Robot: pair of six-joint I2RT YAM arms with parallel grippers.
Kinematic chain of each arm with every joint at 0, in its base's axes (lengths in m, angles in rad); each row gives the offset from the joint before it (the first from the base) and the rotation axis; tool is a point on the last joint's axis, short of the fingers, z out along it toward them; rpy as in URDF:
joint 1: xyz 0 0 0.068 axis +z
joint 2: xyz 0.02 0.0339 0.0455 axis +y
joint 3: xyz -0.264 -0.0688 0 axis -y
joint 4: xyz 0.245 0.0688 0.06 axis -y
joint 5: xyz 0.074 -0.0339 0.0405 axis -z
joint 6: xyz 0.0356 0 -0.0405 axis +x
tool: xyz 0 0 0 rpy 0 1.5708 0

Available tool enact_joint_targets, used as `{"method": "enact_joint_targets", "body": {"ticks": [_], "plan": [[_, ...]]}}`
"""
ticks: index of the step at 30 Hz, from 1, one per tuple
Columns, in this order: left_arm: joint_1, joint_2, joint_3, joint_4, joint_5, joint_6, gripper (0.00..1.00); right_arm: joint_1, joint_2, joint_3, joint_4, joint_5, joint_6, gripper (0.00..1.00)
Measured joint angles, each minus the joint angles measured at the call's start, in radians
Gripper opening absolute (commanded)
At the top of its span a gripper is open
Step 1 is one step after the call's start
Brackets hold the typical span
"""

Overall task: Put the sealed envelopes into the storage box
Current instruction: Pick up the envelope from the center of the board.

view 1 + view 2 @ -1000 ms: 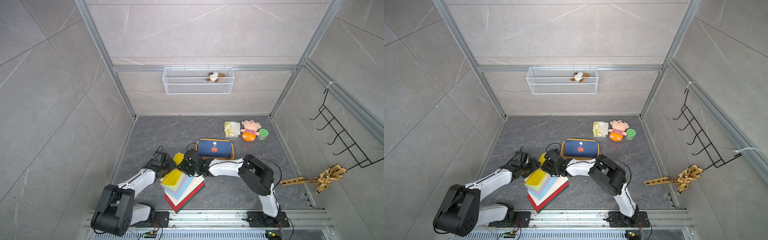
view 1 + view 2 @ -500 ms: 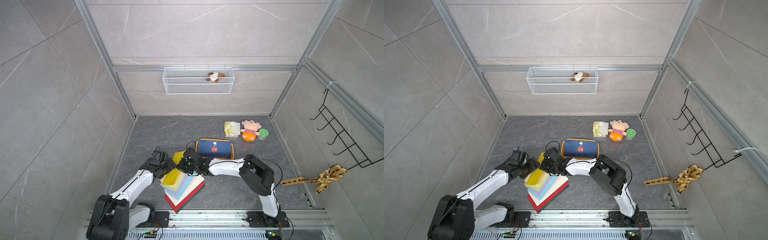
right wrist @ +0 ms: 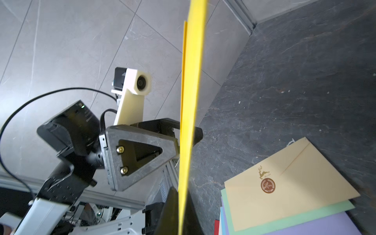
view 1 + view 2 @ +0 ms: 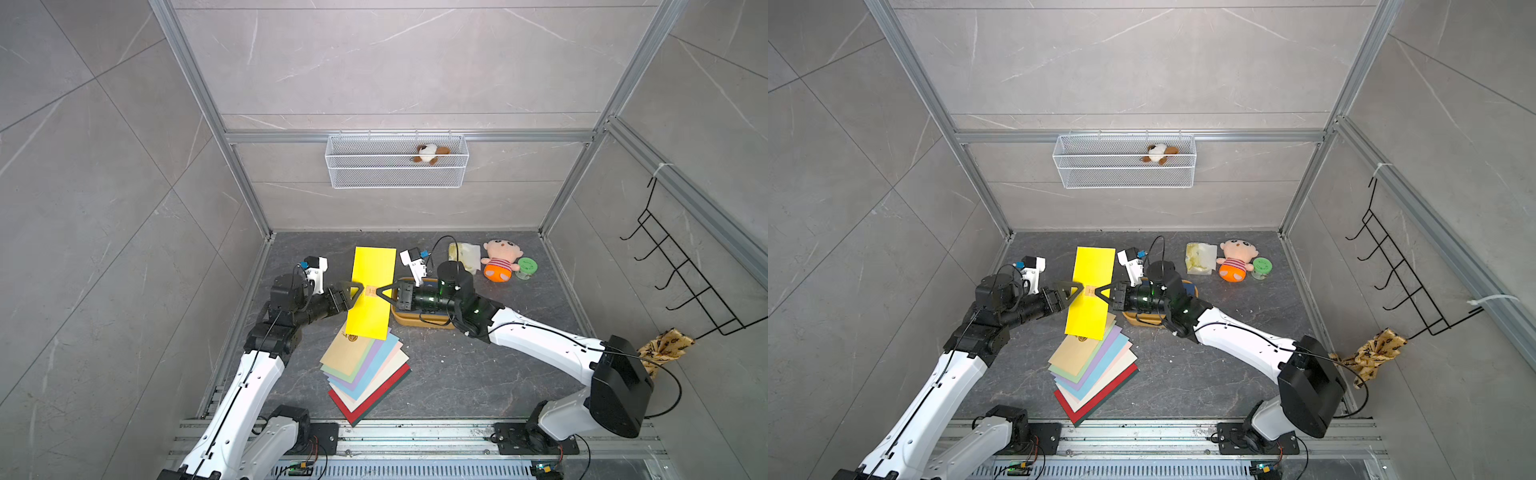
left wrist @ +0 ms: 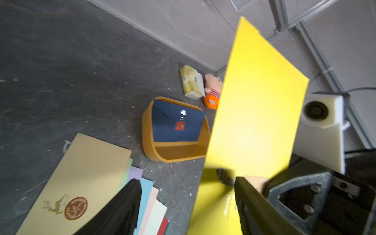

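My right gripper [image 4: 379, 293] is clamped on one long edge of the yellow envelope [image 4: 372, 270], a smooth, stiff paper rectangle held in the air with its small tan seal by the fingertips. My left gripper [image 4: 357, 289] has its jaws spread wide, straddling the opposite edge without pinching. Beside it the storage box [image 5: 173, 156], glossy orange plastic with rounded corners, sits on the dark slate floor [image 4: 457, 374] with a navy envelope [image 5: 175, 126] leaning inside. In both top views my right arm covers most of the box. The fanned stack [image 4: 365, 374] of matte pastel, red and dark envelopes lies nearer the base, topped by a tan envelope [image 5: 81, 175] with a round brown seal. Farther back are a crinkly packet [image 4: 465, 253], a plush doll [image 4: 500, 262] and a wire basket [image 4: 397, 166] on the wall.
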Motion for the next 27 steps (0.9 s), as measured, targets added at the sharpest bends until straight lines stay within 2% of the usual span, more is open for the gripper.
{"method": "enact_joint_targets", "body": {"ticks": [7,13,20,22,27], "plan": [[0.000,-0.023,-0.093,0.181,0.219,-0.069,0.63,0.002,-0.009,-0.090,0.052,-0.091,0.001,0.00],[0.000,-0.082,-0.111,0.209,0.280,-0.087,0.55,-0.028,-0.013,-0.108,0.113,-0.124,0.024,0.00],[0.000,-0.119,-0.158,0.221,0.296,-0.113,0.42,-0.037,-0.013,-0.108,0.134,-0.149,0.035,0.00],[0.000,-0.124,-0.163,0.218,0.299,-0.115,0.33,-0.040,-0.013,-0.108,0.134,-0.154,0.035,0.00],[0.001,-0.127,-0.163,0.201,0.296,-0.122,0.00,-0.043,-0.016,-0.108,0.133,-0.164,0.035,0.00]]}}
